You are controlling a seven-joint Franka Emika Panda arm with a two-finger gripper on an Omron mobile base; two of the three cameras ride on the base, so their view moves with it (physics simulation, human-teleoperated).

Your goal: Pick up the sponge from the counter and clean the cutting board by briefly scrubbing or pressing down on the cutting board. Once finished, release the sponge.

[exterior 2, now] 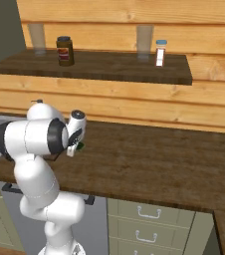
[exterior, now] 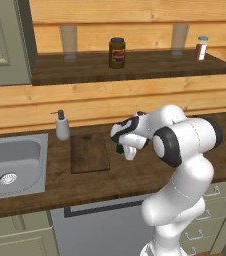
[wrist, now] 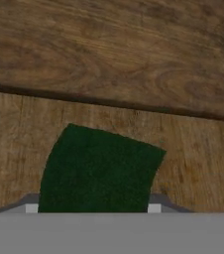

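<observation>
The sponge shows its dark green top between my fingertips in the hand view, low over the counter. My gripper is shut on it, a finger against each side. The cutting board lies just beyond the sponge, its edge a dark line across the hand view. From the left base view the board is left of my gripper, with a bit of green sponge under the hand. The right base view shows the gripper and a sliver of sponge beside my forearm.
A soap dispenser stands behind the board's left corner, next to the steel sink. The wall shelf above carries a dark jar, two glasses and a small bottle. Bare worktop stretches to the right.
</observation>
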